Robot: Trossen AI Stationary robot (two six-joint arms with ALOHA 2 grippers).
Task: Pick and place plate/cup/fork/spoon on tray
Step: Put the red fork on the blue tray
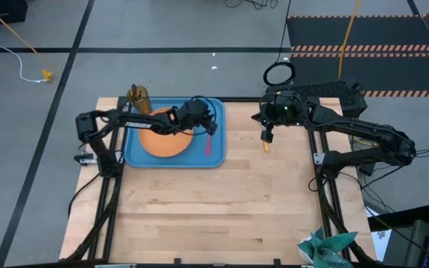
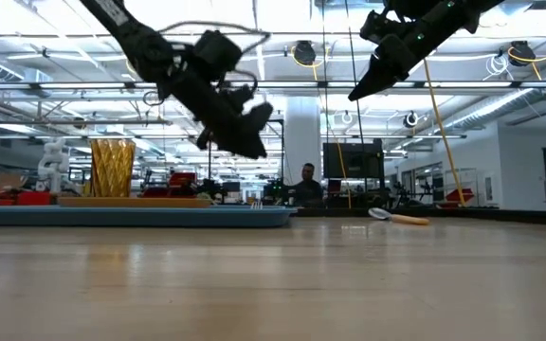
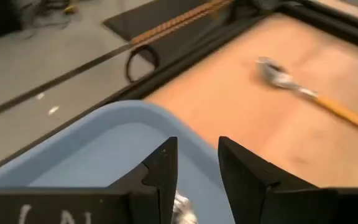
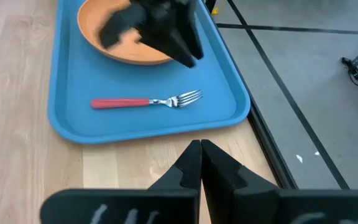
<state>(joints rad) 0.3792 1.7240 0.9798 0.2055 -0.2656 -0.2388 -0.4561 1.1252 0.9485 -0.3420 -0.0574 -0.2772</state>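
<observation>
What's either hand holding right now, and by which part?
Nothing. Left hand is open and empty above the tray; right hand is shut and empty near the spoon.

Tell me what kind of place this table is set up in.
Most likely a robotics lab in an open industrial hall. The low view shows exposed ceiling trusses with strip lights and a person at cluttered benches; the high view shows hazard-striped floor mats and loose cables by the table.

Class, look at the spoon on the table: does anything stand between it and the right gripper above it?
Nothing visible does. The spoon lies alone on bare wood beside the tray, and the right gripper hangs well above it with its fingers shut. The left gripper is away over the tray, near the fork.
</observation>
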